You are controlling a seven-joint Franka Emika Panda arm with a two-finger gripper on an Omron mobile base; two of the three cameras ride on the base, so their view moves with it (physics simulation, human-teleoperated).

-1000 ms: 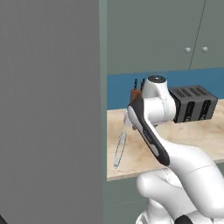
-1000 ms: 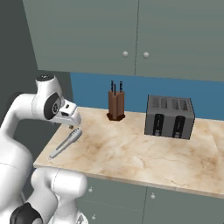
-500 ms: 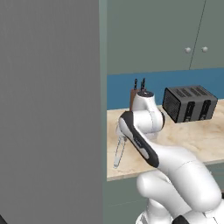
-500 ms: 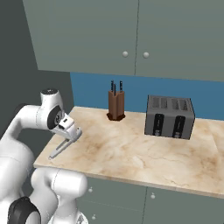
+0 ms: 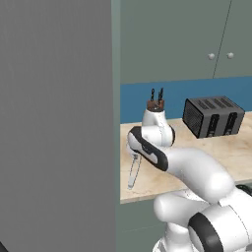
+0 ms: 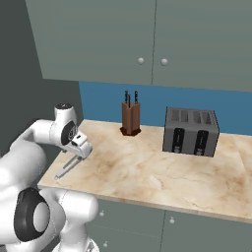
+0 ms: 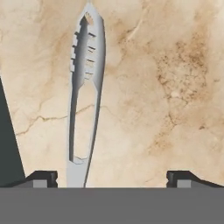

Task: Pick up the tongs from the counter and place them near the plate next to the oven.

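Tongs (image 7: 85,96): flat on the tabletop (image 6: 147,167) by its left edge, not yet lifted. My gripper (image 7: 111,177): just above them, jaws wide, holding nothing; tongs sit nearer the left finger. Knife block (image 6: 130,118), toaster (image 6: 191,131): further right. Left to do, I judge: grasp, carry, placement.

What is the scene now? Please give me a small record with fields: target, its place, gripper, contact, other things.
target: tongs, silvery, lying flat
place: on the counter, near its left edge
gripper: gripper above the tongs, fingers spread wide
contact: none visible; the tongs lie closer to one finger, not centred
other things: knife block and toaster farther back on the counter
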